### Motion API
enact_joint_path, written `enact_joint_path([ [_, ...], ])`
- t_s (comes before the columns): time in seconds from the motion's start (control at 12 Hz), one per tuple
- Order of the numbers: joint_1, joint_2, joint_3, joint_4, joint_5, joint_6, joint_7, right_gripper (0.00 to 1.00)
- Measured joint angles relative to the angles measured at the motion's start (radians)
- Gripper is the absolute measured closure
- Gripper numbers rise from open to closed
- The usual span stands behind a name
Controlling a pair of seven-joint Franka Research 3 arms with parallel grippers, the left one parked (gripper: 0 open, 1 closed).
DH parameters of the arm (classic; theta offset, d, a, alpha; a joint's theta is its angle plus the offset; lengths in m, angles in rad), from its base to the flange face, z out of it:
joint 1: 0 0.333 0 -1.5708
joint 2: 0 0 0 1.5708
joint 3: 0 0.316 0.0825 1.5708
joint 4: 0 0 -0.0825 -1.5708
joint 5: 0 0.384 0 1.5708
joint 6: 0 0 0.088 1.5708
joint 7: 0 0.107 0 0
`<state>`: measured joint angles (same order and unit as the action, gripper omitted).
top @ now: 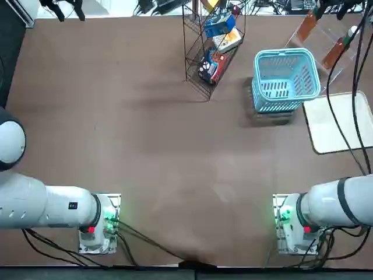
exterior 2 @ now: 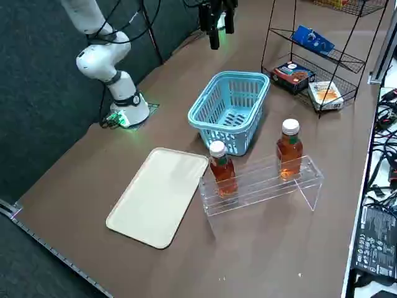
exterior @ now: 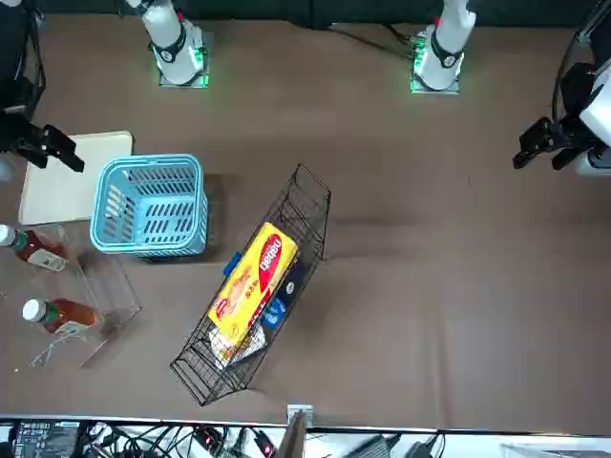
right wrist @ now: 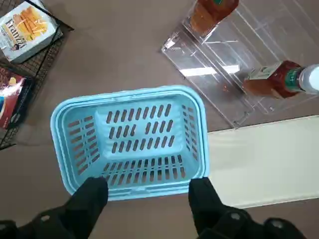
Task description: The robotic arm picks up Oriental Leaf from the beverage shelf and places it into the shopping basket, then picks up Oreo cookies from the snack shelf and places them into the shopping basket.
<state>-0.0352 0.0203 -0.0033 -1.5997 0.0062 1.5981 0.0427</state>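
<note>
My right gripper [right wrist: 147,186] hangs open and empty above the near rim of the light turquoise shopping basket [right wrist: 129,94], which holds nothing. In the right side view the gripper [exterior 2: 221,35] is up in the air beyond the basket [exterior 2: 232,76]. Two Oriental Leaf bottles [exterior 2: 222,167] [exterior 2: 289,149] of amber tea with white caps stand in the clear acrylic beverage shelf [exterior 2: 260,183], beside the basket. The blue Oreo cookies pack [exterior 2: 313,38] lies on an upper tier of the black wire snack shelf [exterior 2: 316,62], on the basket's other side.
A cream tray [exterior 2: 161,195] lies flat on the brown table next to the basket and the acrylic shelf. The wire shelf also holds a red-and-dark pack [exterior 2: 291,73], a pale box [exterior 2: 325,93] and a yellow pack [exterior: 253,277].
</note>
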Motion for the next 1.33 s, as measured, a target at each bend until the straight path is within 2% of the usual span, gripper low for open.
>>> enact_joint_path([
  [1.0,0.005,-0.003,0.005,0.004,0.001,-0.010,-0.008,0.00],
  [1.33,0.005,-0.014,0.005,0.005,0.001,-0.024,-0.071,0.00],
])
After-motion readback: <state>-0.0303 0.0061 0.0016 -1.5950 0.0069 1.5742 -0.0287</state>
